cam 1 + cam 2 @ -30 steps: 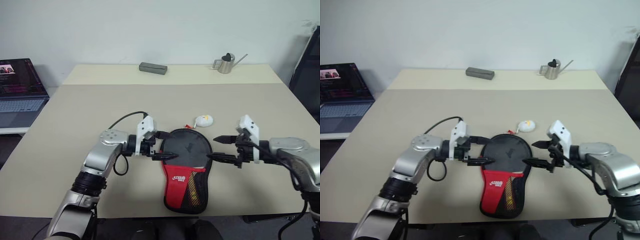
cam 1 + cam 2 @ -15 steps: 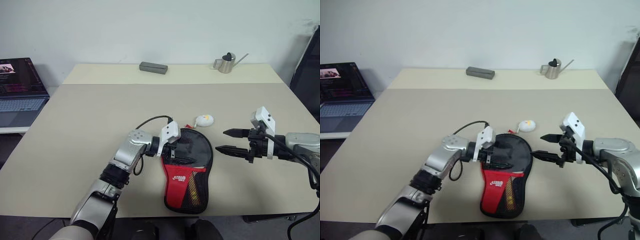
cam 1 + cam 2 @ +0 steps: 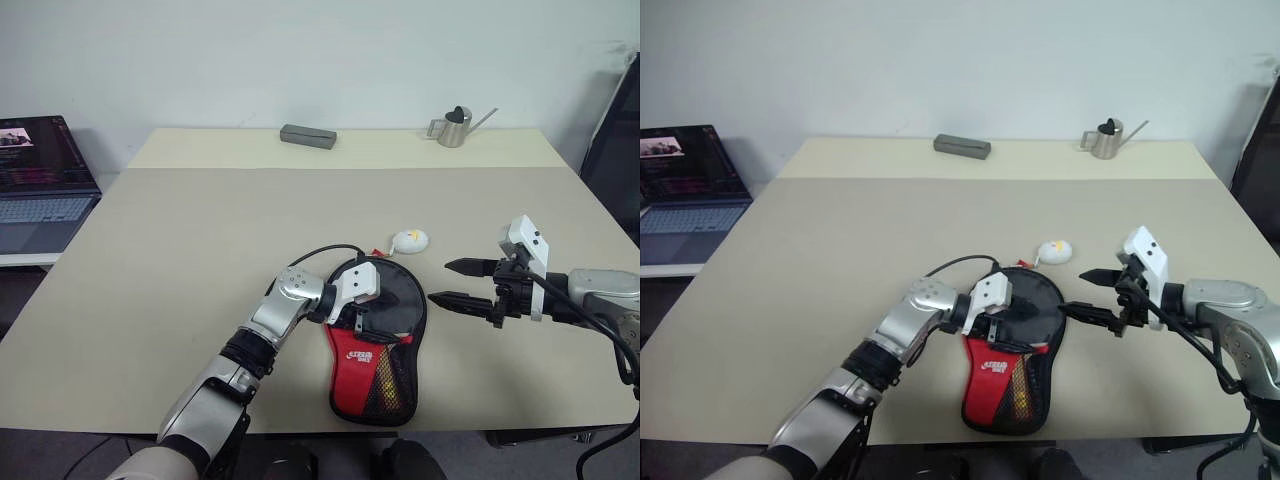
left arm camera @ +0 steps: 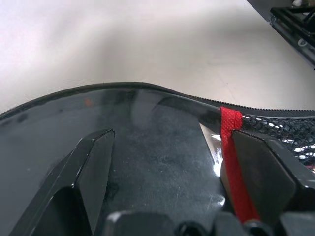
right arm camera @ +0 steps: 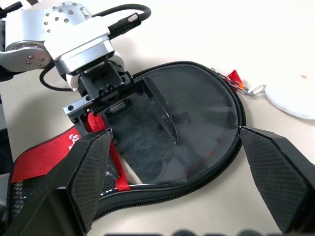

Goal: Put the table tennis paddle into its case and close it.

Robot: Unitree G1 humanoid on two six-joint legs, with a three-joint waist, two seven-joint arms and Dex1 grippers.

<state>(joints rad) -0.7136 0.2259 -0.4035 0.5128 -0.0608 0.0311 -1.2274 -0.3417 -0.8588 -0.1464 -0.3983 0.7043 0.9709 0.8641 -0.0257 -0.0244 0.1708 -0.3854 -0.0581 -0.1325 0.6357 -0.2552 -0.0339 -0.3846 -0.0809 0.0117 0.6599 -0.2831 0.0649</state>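
Beige table [image 3: 180, 260] holds the case [image 3: 375, 345], laptop [image 3: 40, 190] alongside.

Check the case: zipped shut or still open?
Cannot tell. The case lies flat with the ball charm at its top edge; the left end effector covers part of it.

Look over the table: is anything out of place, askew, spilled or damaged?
Nothing is spilled or visibly damaged. The case lies flat near the table's front edge, its ball charm beside it. The open left gripper reaches over its round end; the open right gripper hovers apart. The watering can stands upright.
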